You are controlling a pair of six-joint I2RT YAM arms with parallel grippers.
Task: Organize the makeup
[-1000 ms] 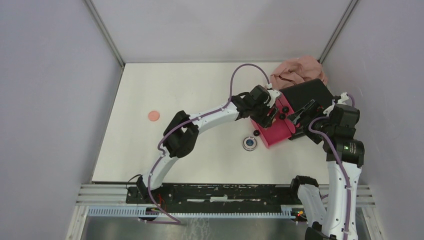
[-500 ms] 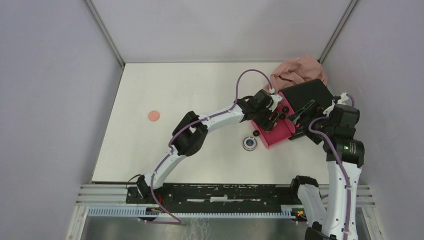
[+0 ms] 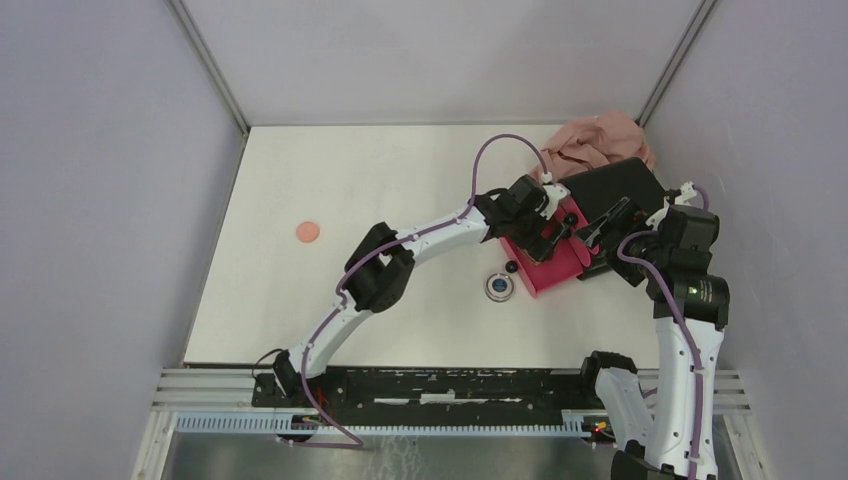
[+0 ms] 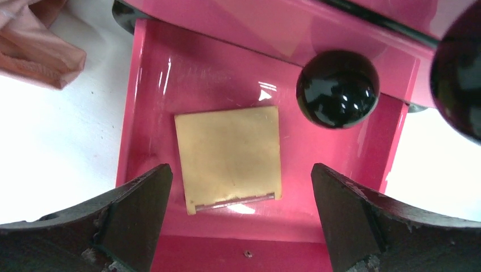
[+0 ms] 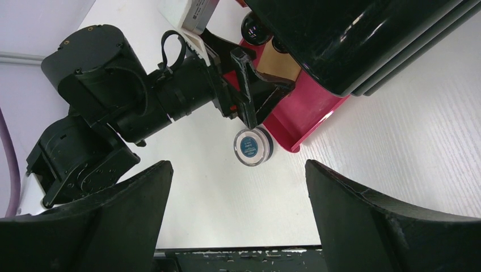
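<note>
The left gripper [image 4: 241, 173] hangs, jaws wide apart, over the flat tan square pad [image 4: 230, 158] lying loose in the open glossy magenta drawer [image 4: 150, 85], seemingly its storage spot, black ball knob [image 4: 338, 89] at its 2 o'clock.

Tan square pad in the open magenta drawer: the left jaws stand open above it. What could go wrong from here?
1. The open left jaws flank the tan square pad over the magenta drawer; pulling back, they might catch its wall or the black knob and jerk it.
2. The round silver compact lies on the table beside the drawer's corner; an arm could knock it.
3. The right jaws, open too, sit close by; the arms may collide.
</note>
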